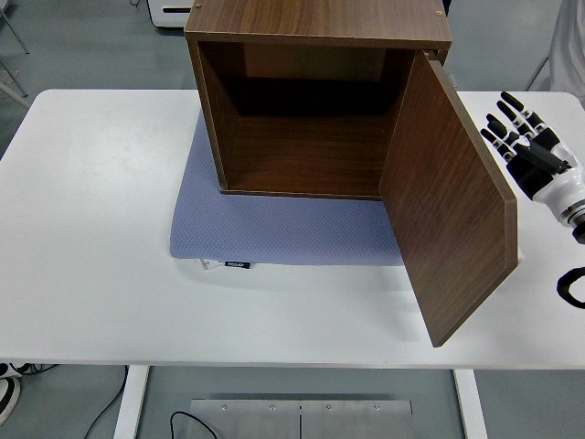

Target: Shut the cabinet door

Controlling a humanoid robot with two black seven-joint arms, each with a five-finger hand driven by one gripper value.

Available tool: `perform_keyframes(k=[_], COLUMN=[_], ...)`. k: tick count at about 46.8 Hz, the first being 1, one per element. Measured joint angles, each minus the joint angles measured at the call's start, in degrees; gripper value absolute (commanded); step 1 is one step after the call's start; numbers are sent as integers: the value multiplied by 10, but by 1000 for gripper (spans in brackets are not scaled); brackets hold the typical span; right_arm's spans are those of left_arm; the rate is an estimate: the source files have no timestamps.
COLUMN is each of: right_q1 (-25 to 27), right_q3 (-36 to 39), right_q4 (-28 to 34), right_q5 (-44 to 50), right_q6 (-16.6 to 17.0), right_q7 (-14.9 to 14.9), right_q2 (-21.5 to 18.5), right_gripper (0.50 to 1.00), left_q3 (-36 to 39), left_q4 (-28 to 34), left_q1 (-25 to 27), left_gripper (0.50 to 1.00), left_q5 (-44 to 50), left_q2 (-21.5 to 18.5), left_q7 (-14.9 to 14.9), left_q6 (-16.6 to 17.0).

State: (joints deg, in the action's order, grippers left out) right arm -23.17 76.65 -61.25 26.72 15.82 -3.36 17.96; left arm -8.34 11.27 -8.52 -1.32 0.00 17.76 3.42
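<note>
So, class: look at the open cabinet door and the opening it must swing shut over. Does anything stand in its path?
Nothing visible does. The door hangs open at the cabinet's right side, the interior is empty, and only the flat blue mat lies below. The right robot hand is beside the door's outer face, fingers spread.

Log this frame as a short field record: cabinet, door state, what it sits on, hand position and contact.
cabinet: brown wooden cabinet, open front facing the camera, interior empty
door: door hinged on the right side, swung wide open toward the near edge
underlay: blue-grey mat beneath the cabinet
surface: white table
right hand: hand to the right of the door, fingers spread, holding nothing
contact: none visible between hand and door
left hand: not in view
</note>
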Motion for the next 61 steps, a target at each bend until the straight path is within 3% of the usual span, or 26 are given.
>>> perform_keyframes(k=[4, 10, 20, 29, 39, 61], right_q1=[1, 12, 89, 161, 220, 277], right_q3=[1, 4, 21, 27, 30, 31], right_q4=[-2, -13, -105, -192, -242, -344], right_q5=[0, -1, -1, 0, 1, 4], right_q6=[15, 64, 142, 162, 191, 192], right_q7=[0, 1, 1, 0, 0, 6], right_q2=[3, 14, 53, 90, 110, 115], right_gripper=[1000, 1000, 1000, 1000, 1000, 1000], left_q3=[0, 0, 0, 0, 0, 0], left_q4=[0, 0, 0, 0, 0, 0], left_q1=[0, 0, 0, 0, 0, 0], left_gripper=[1000, 1000, 1000, 1000, 1000, 1000], left_q5=[0, 0, 0, 0, 0, 0], left_q2=[0, 0, 0, 0, 0, 0], left_q7=[0, 0, 0, 0, 0, 0], left_q6=[0, 0, 0, 0, 0, 0])
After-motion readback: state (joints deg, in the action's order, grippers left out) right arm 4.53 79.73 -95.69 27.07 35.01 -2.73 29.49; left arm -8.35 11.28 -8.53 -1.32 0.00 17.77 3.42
